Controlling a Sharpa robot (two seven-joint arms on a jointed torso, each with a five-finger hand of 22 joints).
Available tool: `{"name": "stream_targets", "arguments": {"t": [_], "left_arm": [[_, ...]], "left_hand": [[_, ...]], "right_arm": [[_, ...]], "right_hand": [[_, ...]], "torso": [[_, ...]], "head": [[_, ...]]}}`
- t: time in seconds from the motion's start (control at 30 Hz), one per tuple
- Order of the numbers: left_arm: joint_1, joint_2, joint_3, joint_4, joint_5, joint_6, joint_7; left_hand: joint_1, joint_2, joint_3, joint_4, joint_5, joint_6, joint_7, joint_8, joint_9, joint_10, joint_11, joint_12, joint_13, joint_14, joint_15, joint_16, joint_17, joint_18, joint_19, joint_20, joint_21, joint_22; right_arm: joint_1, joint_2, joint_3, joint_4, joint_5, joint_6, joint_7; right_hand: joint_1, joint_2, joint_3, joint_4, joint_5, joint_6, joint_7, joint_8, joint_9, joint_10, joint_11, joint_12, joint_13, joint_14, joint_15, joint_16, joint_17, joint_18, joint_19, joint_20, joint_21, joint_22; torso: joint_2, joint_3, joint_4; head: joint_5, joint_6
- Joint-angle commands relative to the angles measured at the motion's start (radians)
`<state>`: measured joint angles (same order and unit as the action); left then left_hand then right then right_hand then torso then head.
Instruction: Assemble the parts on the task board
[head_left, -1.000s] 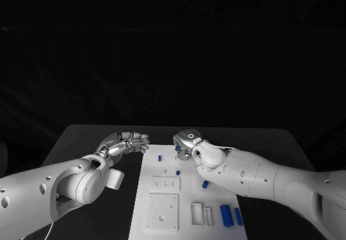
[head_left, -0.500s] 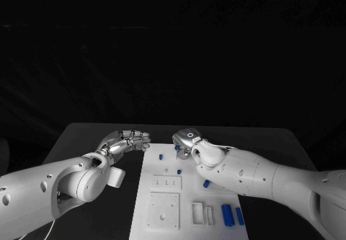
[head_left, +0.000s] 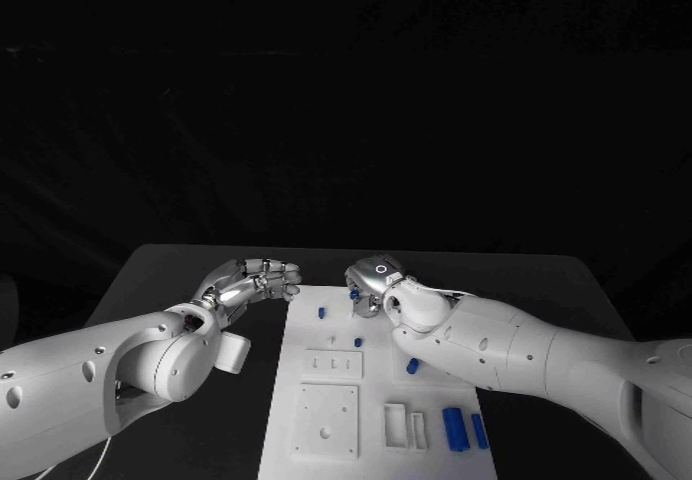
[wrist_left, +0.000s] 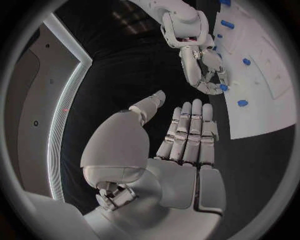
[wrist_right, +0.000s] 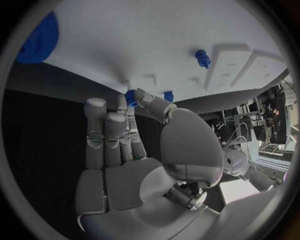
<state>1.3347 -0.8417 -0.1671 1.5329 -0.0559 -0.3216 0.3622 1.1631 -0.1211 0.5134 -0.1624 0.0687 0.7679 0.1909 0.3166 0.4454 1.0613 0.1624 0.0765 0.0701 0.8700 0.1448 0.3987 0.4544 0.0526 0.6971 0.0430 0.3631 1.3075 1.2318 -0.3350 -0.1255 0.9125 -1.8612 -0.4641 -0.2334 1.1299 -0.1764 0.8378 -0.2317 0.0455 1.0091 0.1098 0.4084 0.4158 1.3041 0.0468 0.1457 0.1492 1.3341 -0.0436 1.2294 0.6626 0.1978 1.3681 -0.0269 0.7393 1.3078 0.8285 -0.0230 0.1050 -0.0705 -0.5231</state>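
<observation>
Right hand (head_left: 378, 284) pinching blue part (wrist_left: 223, 87) at task board (head_left: 325, 345) far end, left hand (head_left: 257, 280) beside, fingers (wrist_left: 190, 131) released

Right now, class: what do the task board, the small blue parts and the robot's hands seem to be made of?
Task board: probably matte white plastic, flat and evenly coloured with moulded recesses. Blue parts: likely plastic too, uniform saturated colour, no metallic glint. Left hand and right hand: silver with bright highlights, so metal or metallic-coated plastic; the pictures cannot settle which.

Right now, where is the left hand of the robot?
In the head view, the left hand hovers over the black table, just beside the task board's far left corner, holding nothing, across from the right hand.
</observation>
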Motion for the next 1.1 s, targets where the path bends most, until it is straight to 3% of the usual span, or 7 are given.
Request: {"name": "stream_targets", "arguments": {"t": [0.03,0.83,0.9,0.97,1.1], "left_arm": [[0.002,0.001,0.001,0.001,-0.002,0.014,0.006],[0.002,0.003,0.001,-0.005,-0.002,0.013,0.004],[0.002,0.003,0.001,-0.005,-0.002,0.013,0.004],[0.002,0.003,0.001,-0.006,-0.002,0.013,0.004],[0.002,0.003,0.001,-0.006,-0.002,0.013,0.004]], "left_hand": [[-0.010,-0.001,0.001,-0.004,-0.004,0.005,0.003,-0.006,-0.001,0.004,0.004,-0.006,-0.001,0.004,0.001,-0.004,-0.001,0.014,0.006,0.002,-0.003,0.013],[-0.011,-0.001,0.003,-0.007,-0.004,0.006,0.002,-0.006,-0.002,0.004,0.003,-0.007,-0.001,0.004,0.002,-0.005,-0.001,0.014,0.006,0.003,-0.003,0.014],[-0.012,-0.001,0.003,-0.007,-0.004,0.006,0.002,-0.007,-0.002,0.004,0.003,-0.007,-0.001,0.004,0.002,-0.005,-0.001,0.014,0.006,0.003,-0.003,0.014],[-0.012,-0.001,0.003,-0.008,-0.004,0.006,0.002,-0.007,-0.002,0.004,0.003,-0.007,-0.001,0.004,0.002,-0.005,-0.001,0.014,0.006,0.003,-0.003,0.014],[-0.012,-0.002,0.003,-0.008,-0.004,0.006,0.002,-0.007,-0.002,0.004,0.004,-0.007,-0.001,0.004,0.002,-0.005,-0.001,0.014,0.006,0.003,-0.004,0.014]], "right_arm": [[-0.004,-0.004,-0.003,-0.001,-0.005,0.038,0.001],[-0.004,-0.004,-0.003,-0.004,0.009,0.019,0.005],[-0.004,-0.001,-0.003,-0.008,0.026,0.014,0.014],[-0.004,0.000,-0.003,-0.011,0.045,0.007,0.025],[-0.004,0.004,-0.003,-0.025,0.070,-0.009,0.040]], "right_hand": [[0.010,-0.001,0.007,0.001,0.004,0.003,0.002,0.001,0.001,0.004,0.001,-0.004,0.001,-0.029,-0.021,0.004,-0.001,0.064,0.017,-0.024,0.007,0.023],[0.010,-0.007,0.009,0.001,0.005,0.003,0.003,-0.001,0.001,0.004,0.002,-0.006,0.004,-0.029,-0.021,0.006,-0.004,0.064,0.014,-0.023,0.011,0.023],[0.005,-0.021,0.008,0.003,0.004,-0.006,0.006,-0.007,-0.001,-0.006,0.005,-0.012,0.002,-0.031,-0.017,0.004,-0.007,0.064,0.010,-0.020,0.011,0.022],[-0.014,-0.056,-0.013,0.010,0.003,-0.038,0.020,-0.026,-0.008,-0.038,0.018,-0.032,-0.004,-0.030,-0.005,0.004,-0.010,0.061,0.009,-0.015,0.013,0.021],[-0.042,-0.098,-0.071,0.013,0.003,-0.102,0.046,-0.060,-0.021,-0.097,0.042,-0.065,-0.018,-0.029,0.017,0.006,-0.014,0.060,0.007,-0.009,0.015,0.020]], "torso": [[0.001,-0.0002,-0.0001],[0.003,-0.0008,-0.0006],[0.003,-0.0009,-0.0011],[0.003,-0.0010,-0.0006],[0.003,-0.0011,0.0003]], "head": [[0.000,0.000],[0.001,-0.003],[0.002,-0.001],[0.002,-0.001],[0.001,-0.001]]}}
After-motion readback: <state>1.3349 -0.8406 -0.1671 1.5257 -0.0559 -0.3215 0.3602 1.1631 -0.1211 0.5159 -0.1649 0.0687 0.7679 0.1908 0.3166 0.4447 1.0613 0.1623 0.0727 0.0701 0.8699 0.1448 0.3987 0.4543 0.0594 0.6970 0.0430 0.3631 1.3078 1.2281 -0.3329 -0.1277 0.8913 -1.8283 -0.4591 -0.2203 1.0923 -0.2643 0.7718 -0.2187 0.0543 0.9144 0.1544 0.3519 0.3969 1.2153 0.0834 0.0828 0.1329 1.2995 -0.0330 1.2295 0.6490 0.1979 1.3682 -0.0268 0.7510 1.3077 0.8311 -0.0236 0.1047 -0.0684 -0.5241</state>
